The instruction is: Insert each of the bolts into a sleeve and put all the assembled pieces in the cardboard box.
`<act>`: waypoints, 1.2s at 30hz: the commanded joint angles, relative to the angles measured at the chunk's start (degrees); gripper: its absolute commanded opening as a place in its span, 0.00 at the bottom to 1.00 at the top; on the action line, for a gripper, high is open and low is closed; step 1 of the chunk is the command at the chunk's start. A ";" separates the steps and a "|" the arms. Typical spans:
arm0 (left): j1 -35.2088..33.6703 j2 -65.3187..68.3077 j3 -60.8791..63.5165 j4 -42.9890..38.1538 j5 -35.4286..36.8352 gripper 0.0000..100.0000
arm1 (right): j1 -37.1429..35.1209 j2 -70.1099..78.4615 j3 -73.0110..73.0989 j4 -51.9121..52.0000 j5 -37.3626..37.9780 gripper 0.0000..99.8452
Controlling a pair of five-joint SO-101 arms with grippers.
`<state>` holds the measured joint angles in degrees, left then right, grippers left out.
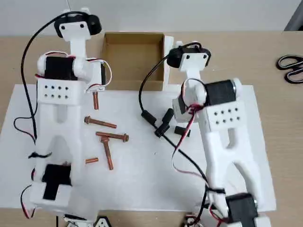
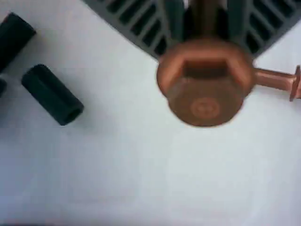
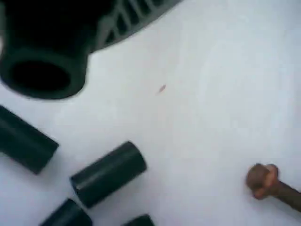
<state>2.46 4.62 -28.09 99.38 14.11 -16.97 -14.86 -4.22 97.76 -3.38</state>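
While hanging over the white sheet (image 1: 142, 179) on the worktop (image 1: 265, 52), clamped at the left tool (image 1: 96, 94) on a copper bolt (image 2: 204, 82) and at the right tool (image 1: 173, 111) on a black sleeve (image 3: 44, 70). Scattered on the sheet between the arms, loose bolts (image 1: 112, 136) nearer the left, loose sleeves (image 1: 148, 116) nearer the right; beyond, the cardboard box (image 1: 134, 34).

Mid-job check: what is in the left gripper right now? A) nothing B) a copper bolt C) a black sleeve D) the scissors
B: the left wrist view shows a copper bolt held in the left gripper, its head toward the camera.
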 commanded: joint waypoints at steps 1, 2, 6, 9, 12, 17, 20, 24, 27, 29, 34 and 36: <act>3.16 -6.86 -0.31 1.05 0.00 0.00 | -2.86 -5.32 1.32 1.10 -0.62 0.00; 4.22 -8.00 -0.22 1.05 0.00 0.00 | -3.65 -6.37 2.29 1.10 -0.62 0.00; 7.38 -11.69 -0.13 0.62 0.00 0.00 | -4.70 -10.86 5.71 0.57 -0.70 0.00; 8.70 -13.71 -0.40 0.09 0.70 0.00 | -4.70 -12.79 6.24 0.04 -0.79 0.00; 9.32 -15.38 -0.40 -0.88 1.14 0.00 | -4.79 -14.46 6.33 -1.89 -0.79 0.00; 9.32 -16.88 -0.40 -1.05 6.42 0.00 | -7.96 -16.84 6.33 -3.03 -0.97 0.00; 9.32 -17.93 -0.40 -0.97 9.93 0.00 | -11.03 -17.36 6.33 -3.03 -4.84 0.00; 9.23 -20.04 -0.04 -0.79 11.08 0.00 | -11.91 -17.54 6.33 -2.33 -7.12 0.00; 9.23 -21.27 -0.04 -0.44 11.43 0.00 | -13.49 -19.30 6.33 0.13 -7.30 0.00; 9.23 -22.24 0.13 0.26 11.43 0.00 | -14.29 -21.85 7.74 0.40 -7.30 0.00; 9.32 -25.58 6.11 0.88 11.43 0.00 | -14.55 -29.32 15.65 0.48 -7.30 0.00; 9.32 -27.96 9.71 0.70 11.43 0.00 | -14.37 -32.66 19.78 0.13 -7.30 0.00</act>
<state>11.52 -18.86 -21.14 99.38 25.19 -31.21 -42.90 12.04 97.67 -10.07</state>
